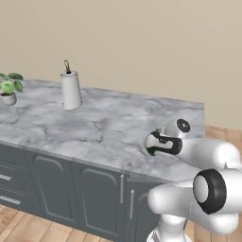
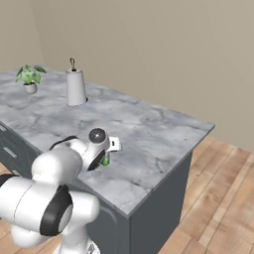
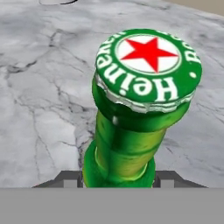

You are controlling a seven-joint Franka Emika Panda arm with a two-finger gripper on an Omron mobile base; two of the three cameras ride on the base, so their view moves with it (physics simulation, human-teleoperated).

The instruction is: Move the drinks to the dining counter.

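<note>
The green bottle (image 3: 131,131) stands up on the big marble counter (image 1: 94,127), near its right end — the claw (image 3: 118,177) pinches it low down. Far left stand a white roll (image 1: 71,90) and a little plant (image 1: 9,87).

light: even, soft, bright in all 3 views.
shadows: faint on the marble counter (image 1: 94,127).
glare: none.
focus: bottle cap (image 3: 148,65) sharp; base views slightly soft.
</note>
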